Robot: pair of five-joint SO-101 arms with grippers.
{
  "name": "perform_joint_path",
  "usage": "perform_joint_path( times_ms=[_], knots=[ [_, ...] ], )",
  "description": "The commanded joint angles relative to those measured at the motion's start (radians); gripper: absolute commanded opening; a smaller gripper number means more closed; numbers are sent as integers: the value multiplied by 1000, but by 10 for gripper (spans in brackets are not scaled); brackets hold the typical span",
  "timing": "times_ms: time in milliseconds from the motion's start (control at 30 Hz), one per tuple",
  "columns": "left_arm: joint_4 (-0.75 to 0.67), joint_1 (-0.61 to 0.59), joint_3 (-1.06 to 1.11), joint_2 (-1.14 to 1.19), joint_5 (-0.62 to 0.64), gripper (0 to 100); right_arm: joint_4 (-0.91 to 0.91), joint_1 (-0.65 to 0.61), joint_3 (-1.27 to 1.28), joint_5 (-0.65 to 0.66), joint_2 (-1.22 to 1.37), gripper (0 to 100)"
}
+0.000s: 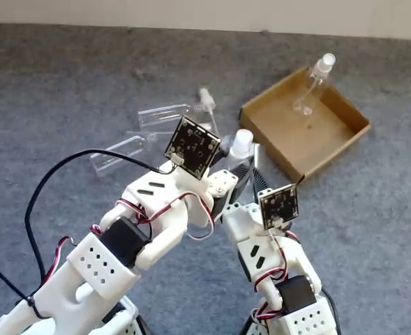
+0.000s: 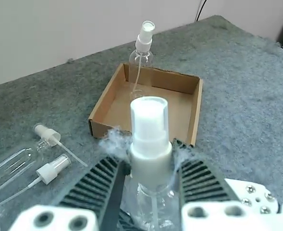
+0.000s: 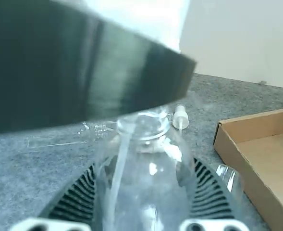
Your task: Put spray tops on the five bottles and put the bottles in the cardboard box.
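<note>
A clear bottle (image 3: 141,178) stands upright between the two arms, and my right gripper (image 3: 142,192) is shut on its body. A white spray top (image 2: 150,130) sits on its neck, with my left gripper (image 2: 150,161) shut on the top's collar. In the high view the same spray top (image 1: 241,142) pokes up between both grippers, just left of the cardboard box (image 1: 345,139). One capped bottle (image 1: 315,82) stands inside the box. Two uncapped bottles (image 1: 162,116) (image 1: 118,155) lie on the carpet to the left.
Two loose spray tops (image 2: 47,134) (image 2: 52,168) lie on the grey carpet beside the lying bottles, one spray top (image 1: 206,98) showing behind the arms. A black cable (image 1: 51,188) loops at the left. Open carpet lies to the right of the box.
</note>
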Motion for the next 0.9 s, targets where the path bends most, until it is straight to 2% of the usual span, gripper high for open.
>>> perform_joint_path(
  times_ms=[0,400,633,867],
  knots=[
    [-6,10,10,-36,-5,8,2,16,156,-5,-13,92],
    [-6,12,8,-38,-5,8,2,16,156,-5,-13,92],
    [-5,91,13,-38,-5,8,2,16,156,-5,-13,92],
    [-2,101,13,-38,-5,8,2,16,156,-5,-13,92]
  ],
)
